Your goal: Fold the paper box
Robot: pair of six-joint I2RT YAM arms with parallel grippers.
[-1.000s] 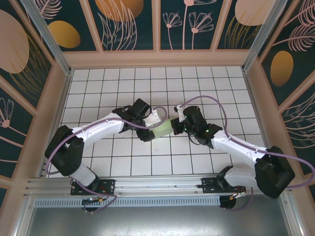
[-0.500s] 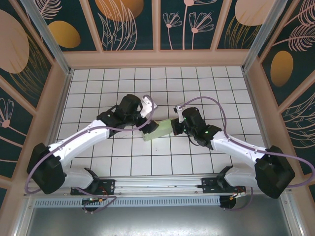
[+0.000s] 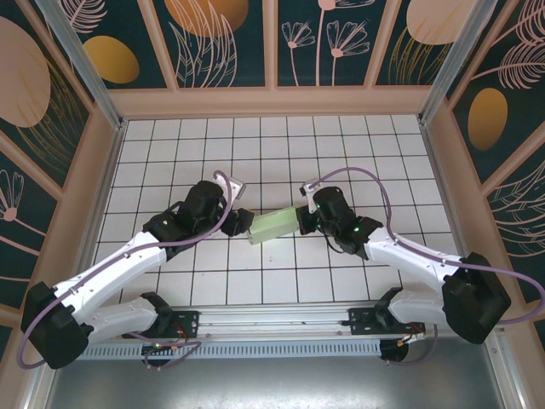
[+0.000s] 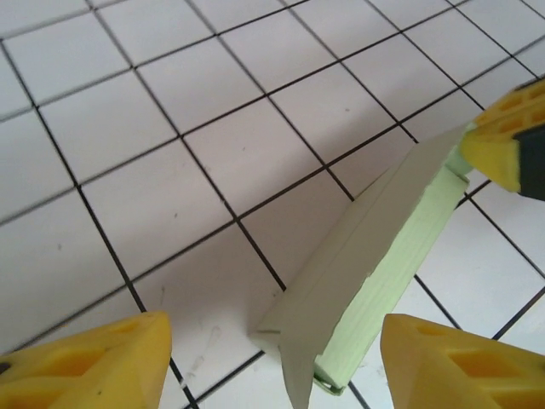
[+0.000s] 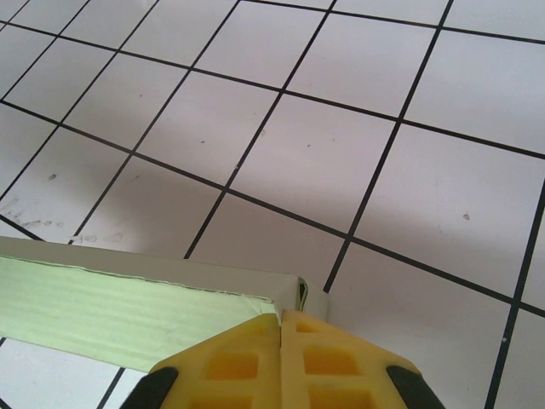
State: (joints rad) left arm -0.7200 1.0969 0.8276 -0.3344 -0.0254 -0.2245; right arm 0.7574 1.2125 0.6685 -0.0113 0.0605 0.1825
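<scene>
Two grippers flank the box (image 3: 274, 224) at mid-tabletop (image 3: 170, 145): the right gripper (image 3: 303, 218) is pinched closed on its right end; the left gripper (image 3: 242, 220) has its jaws apart, straddling the left end, where a loose flap (image 4: 294, 375) hangs. To do this well, I judge the right should anchor the box while the left squares up and tucks the flap without crushing it; the box's long axis runs left to right, its left end angled slightly toward the arm bases.

A white tiled floor (image 3: 170, 162) with black grout lines lies enclosed by dark teal walls (image 3: 230, 51) bearing peach botanical motifs.
</scene>
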